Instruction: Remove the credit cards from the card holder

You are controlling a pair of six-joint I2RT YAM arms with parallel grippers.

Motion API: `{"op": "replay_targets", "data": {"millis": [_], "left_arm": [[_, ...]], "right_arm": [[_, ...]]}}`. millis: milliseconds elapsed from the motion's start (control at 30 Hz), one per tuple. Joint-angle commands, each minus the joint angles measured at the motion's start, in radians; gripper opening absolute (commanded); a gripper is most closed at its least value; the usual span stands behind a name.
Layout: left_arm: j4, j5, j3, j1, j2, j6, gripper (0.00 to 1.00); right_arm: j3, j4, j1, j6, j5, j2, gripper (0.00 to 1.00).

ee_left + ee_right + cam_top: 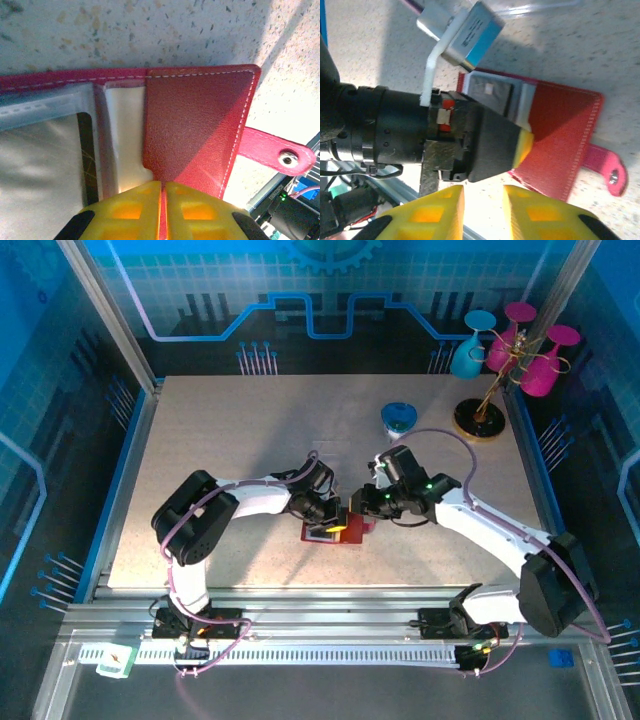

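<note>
I've got the left gripper (162, 189) clamped on the card holder (195, 125) flap, the right gripper (483, 194) gaping just short of it and the credit cards (86, 150) tucked beyond my left tips, so this thin pinch could slip once I tug.

Top view: bench (230, 430) brightly, evenly lit; surrounding walls dim, blue-tinted. Soft grey arm shadows on bench beyond arms. Fine detail slightly soft.

Left wrist view: hard warm light from right; bench overexposed at right side. Diagonal shadow edge across card holder (195, 120), part shaded dark, part bright red. Clear pocket (45, 165) washed pale by glare. Left pincer (163, 186) yellow tips glowing, blurred.

Right wrist view: right pincer (482, 192) tips out of focus; bench speckle sharp farther off, blown white between tips.
</note>
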Motion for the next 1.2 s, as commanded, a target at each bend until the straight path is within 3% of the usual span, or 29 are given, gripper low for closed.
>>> {"op": "replay_targets", "data": {"millis": [0,100,533,967,1167], "left_arm": [[0.022,0.005,-0.029,-0.002,0.006,-0.028,0.11],[0.032,0.000,-0.033,0.000,-0.005,-0.043,0.11],[-0.006,-0.043,-0.083,0.072,-0.158,-0.040,0.18],[-0.046,-0.094,-0.226,0.122,-0.202,-0.024,0.16],[-0.022,-0.107,-0.258,0.141,-0.202,-0.043,0.15]], "right_arm": [[-0.052,0.047,0.016,0.072,-0.018,0.046,0.17],[-0.086,0.063,0.010,0.068,0.025,0.058,0.14],[-0.084,0.144,-0.015,0.022,-0.044,0.210,0.10],[-0.056,0.167,-0.041,-0.026,-0.049,0.313,0.06],[-0.058,0.142,-0.043,-0.059,0.016,0.362,0.03]]}}
